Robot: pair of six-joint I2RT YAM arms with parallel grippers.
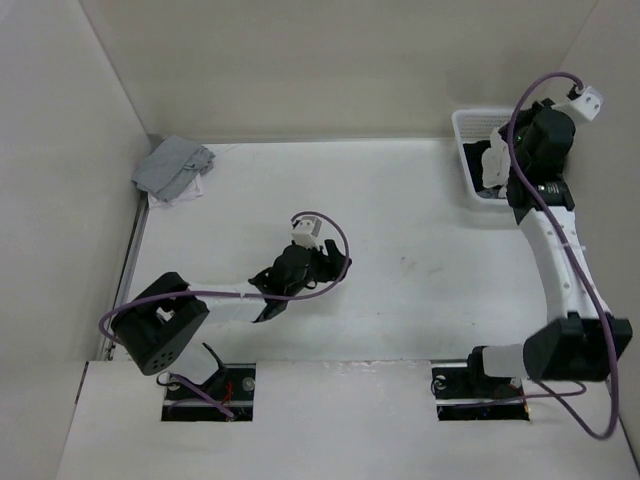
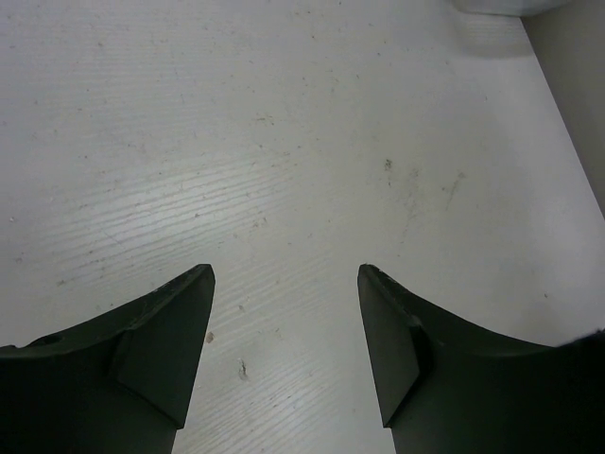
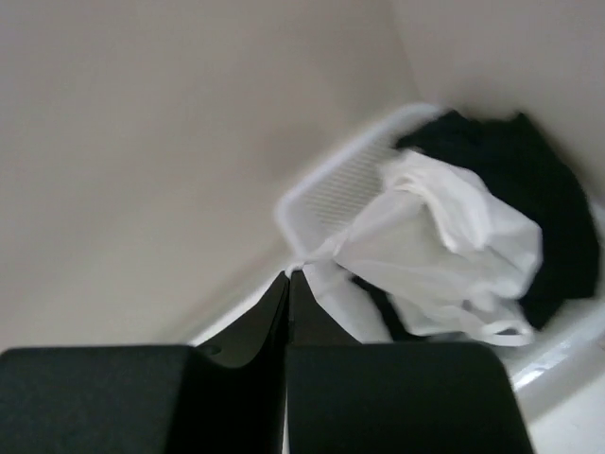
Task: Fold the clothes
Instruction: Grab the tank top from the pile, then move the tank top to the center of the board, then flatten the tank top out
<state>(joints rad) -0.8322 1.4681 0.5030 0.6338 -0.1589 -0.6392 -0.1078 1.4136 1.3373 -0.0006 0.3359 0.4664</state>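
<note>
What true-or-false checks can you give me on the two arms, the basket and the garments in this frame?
1. The left gripper hangs over the bare white table with its jaws open. True.
2. The plain white garment of thin soft fabric lies spread flat on the table. False: it sits bunched in the white plastic mesh basket at the far right corner.
3. The right gripper has its jaws shut on an edge of the white garment. True.
4. The crumpled grey garment is in the basket. False: it lies at the table's far left corner. It is a black garment that shares the basket.
</note>
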